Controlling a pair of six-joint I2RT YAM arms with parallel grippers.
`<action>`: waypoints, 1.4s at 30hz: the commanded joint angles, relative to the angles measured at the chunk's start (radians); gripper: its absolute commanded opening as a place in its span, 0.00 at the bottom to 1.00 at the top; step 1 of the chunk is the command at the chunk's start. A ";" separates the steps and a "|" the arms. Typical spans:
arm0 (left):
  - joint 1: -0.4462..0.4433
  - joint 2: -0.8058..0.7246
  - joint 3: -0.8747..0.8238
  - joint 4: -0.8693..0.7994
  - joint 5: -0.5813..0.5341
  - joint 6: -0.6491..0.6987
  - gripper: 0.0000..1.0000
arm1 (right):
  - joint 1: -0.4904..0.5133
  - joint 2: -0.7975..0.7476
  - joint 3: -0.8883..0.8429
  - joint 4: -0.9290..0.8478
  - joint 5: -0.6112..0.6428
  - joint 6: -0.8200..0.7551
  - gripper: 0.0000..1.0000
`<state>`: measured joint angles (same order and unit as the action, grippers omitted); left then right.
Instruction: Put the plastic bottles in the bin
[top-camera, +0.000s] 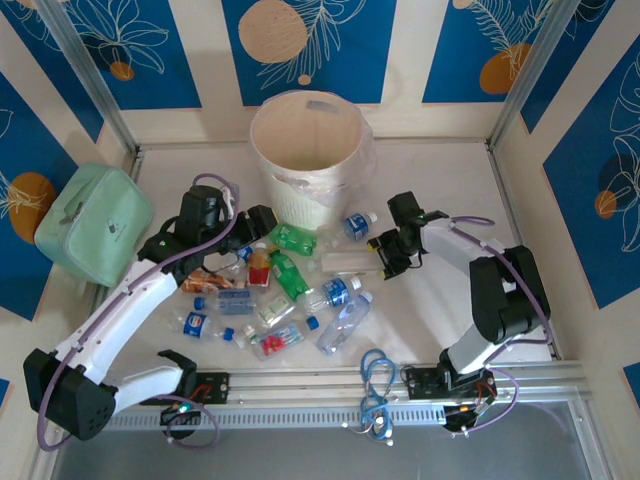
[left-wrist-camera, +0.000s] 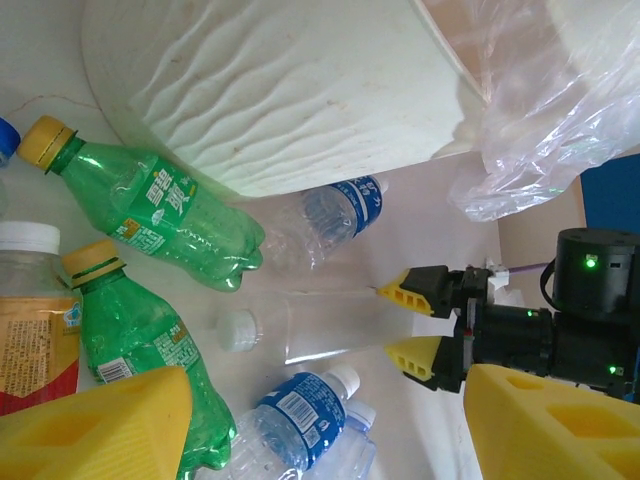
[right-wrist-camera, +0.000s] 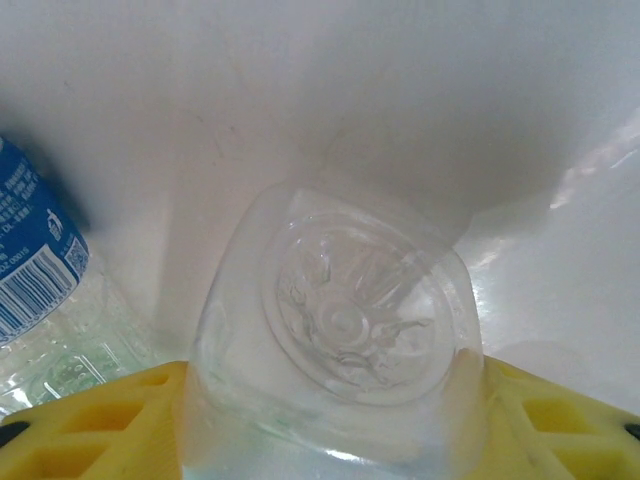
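The cream-white bin (top-camera: 310, 150) stands at the back centre, its wall (left-wrist-camera: 300, 90) and liner bag (left-wrist-camera: 540, 120) close in the left wrist view. Plastic bottles (top-camera: 290, 295) lie scattered in front of it: green ones (left-wrist-camera: 165, 215), blue-labelled clear ones (left-wrist-camera: 300, 415), and one with red contents (top-camera: 259, 268). A clear unlabelled bottle (top-camera: 350, 262) lies on its side with my right gripper (top-camera: 383, 258) shut on its base (right-wrist-camera: 340, 320), both yellow fingers (right-wrist-camera: 560, 430) pressing its sides. My left gripper (top-camera: 265, 228) hovers open over the pile with its fingers (left-wrist-camera: 95, 425) wide apart.
A mint-green bag (top-camera: 95, 225) sits at the left wall. A blue cable coil (top-camera: 375, 385) lies at the front rail between the arm bases. Patterned walls close in the table on three sides. Bare table lies right of the bin.
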<state>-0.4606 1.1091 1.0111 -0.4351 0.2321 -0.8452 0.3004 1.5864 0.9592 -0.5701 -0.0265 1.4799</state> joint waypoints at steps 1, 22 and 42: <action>-0.009 -0.001 0.040 -0.012 0.003 0.027 0.72 | -0.026 -0.067 -0.029 -0.028 0.026 -0.046 0.34; -0.076 0.072 0.064 0.281 0.331 0.027 0.77 | -0.132 -0.529 0.114 -0.159 -0.084 -0.453 0.31; -0.201 0.186 0.229 0.194 0.544 0.291 1.00 | 0.130 -0.422 0.418 -0.153 -0.196 -0.606 0.32</action>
<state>-0.6468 1.2919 1.2007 -0.2020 0.6991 -0.6266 0.4046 1.1564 1.3350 -0.7048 -0.2100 0.9142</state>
